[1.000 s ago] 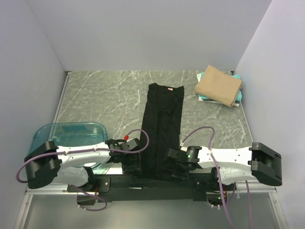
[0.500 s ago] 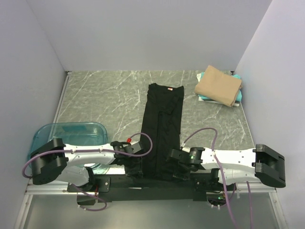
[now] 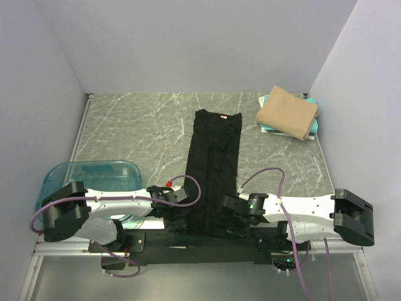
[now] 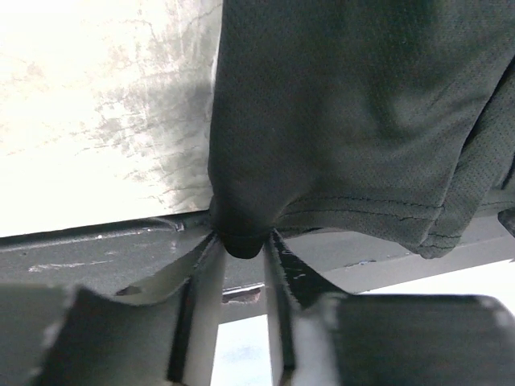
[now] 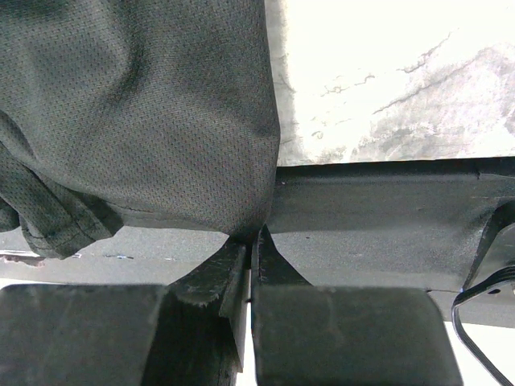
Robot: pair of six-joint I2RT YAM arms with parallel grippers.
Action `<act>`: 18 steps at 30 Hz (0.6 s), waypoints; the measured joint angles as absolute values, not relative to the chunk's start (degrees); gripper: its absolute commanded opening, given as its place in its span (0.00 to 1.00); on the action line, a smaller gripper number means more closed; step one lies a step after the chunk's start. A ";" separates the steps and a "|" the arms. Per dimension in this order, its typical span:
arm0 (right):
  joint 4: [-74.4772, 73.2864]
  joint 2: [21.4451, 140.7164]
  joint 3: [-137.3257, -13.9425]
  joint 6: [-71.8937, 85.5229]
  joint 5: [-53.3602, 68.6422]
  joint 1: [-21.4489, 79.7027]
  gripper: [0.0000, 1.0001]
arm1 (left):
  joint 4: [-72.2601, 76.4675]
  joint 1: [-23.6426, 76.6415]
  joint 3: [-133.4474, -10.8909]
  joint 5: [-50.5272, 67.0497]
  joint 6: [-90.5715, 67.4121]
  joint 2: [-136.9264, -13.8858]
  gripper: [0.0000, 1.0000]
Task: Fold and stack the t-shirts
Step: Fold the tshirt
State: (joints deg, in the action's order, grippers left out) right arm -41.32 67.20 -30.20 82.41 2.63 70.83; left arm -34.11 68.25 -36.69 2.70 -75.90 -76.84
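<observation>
A black t-shirt (image 3: 213,166) lies as a long narrow strip down the middle of the table, collar at the far end, hem at the near edge. My left gripper (image 3: 182,216) is closing on the hem's left corner (image 4: 241,241), a fold of black cloth between its fingers. My right gripper (image 3: 229,221) is shut on the hem's right corner (image 5: 253,229). A folded tan t-shirt (image 3: 287,111) lies at the far right on top of a teal one (image 3: 313,127).
A clear blue plastic bin (image 3: 88,177) stands at the near left beside the left arm. The black base bar (image 3: 200,239) runs along the table's near edge under the hem. White walls close the table on three sides.
The left gripper has moved a little and is closing further on the hem's left corner; the right gripper has stayed still, shut on the right corner.
</observation>
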 measured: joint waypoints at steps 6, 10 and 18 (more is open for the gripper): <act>-41.28 66.30 -30.20 82.39 2.59 70.83 0.00 | -35.31 68.34 -37.91 1.98 -75.50 -78.32 0.19; -41.30 66.30 -30.20 82.37 2.59 70.83 0.00 | -35.55 68.34 -39.03 1.56 -74.78 -79.59 0.01; -43.70 63.75 -30.92 82.56 1.34 70.83 0.00 | -37.32 68.38 -41.01 -2.39 -74.41 -79.15 0.01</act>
State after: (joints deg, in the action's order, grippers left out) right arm -43.70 63.75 -30.92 82.56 1.34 70.83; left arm -37.32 68.38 -41.01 -2.39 -74.41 -79.15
